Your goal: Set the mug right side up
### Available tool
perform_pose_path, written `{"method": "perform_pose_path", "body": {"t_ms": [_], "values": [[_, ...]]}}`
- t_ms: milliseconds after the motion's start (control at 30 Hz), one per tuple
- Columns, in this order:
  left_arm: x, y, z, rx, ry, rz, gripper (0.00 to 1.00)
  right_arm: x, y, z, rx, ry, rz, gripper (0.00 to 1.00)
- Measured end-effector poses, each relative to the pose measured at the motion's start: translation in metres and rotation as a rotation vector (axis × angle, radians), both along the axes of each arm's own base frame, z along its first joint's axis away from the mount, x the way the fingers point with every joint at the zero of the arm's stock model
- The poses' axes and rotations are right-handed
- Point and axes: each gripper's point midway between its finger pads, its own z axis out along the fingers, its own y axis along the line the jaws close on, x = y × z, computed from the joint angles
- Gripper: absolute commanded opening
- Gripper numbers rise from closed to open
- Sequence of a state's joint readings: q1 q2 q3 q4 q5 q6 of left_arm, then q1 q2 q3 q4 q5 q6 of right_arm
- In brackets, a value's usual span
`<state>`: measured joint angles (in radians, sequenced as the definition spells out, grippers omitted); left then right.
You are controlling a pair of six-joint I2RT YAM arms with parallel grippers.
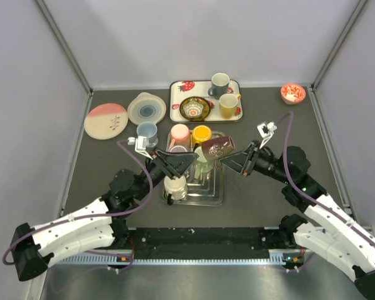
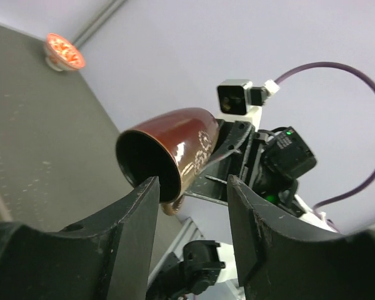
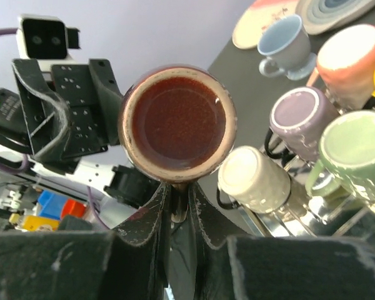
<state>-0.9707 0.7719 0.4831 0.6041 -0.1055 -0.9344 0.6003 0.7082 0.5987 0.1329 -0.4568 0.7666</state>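
Note:
A dark red mug [image 1: 217,149] with a pale pattern hangs on its side in the air above the rack. Its mouth [image 2: 147,164] points at my left gripper and its base [image 3: 177,122] faces the right wrist camera. My right gripper [image 3: 180,195] is shut on the mug's handle, under the base in the right wrist view, and reaches in from the right [image 1: 236,157]. My left gripper [image 2: 192,184] stands open just in front of the mug's mouth, its fingers [image 2: 134,240] touching nothing; from above it sits left of the mug [image 1: 180,161].
A metal dish rack [image 1: 215,195] below carries upside-down mugs: cream [image 3: 253,178], purple [image 3: 300,115], green [image 3: 356,144], pink [image 3: 353,56]. A blue cup [image 1: 147,132], two plates [image 1: 105,120], a patterned tray [image 1: 175,103] of crockery and a small red bowl [image 1: 293,94] lie further back.

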Motion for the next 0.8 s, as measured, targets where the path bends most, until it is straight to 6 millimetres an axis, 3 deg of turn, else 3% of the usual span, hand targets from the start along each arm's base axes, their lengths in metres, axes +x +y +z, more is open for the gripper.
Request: {"method": "perform_pose_path", "body": {"t_ms": [200, 467, 800], "values": [[0.005, 0.031, -0.007, 0.077, -0.007, 0.126, 0.52, -0.002, -0.010, -0.018, -0.129, 0.007, -0.024, 0.00], [0.015, 0.078, -0.025, 0.189, 0.012, 0.326, 0.52, 0.005, -0.031, -0.065, -0.327, 0.056, -0.108, 0.00], [0.023, 0.093, -0.059, 0.319, 0.075, 0.406, 0.52, 0.043, -0.052, -0.121, -0.547, 0.152, -0.282, 0.00]]}}
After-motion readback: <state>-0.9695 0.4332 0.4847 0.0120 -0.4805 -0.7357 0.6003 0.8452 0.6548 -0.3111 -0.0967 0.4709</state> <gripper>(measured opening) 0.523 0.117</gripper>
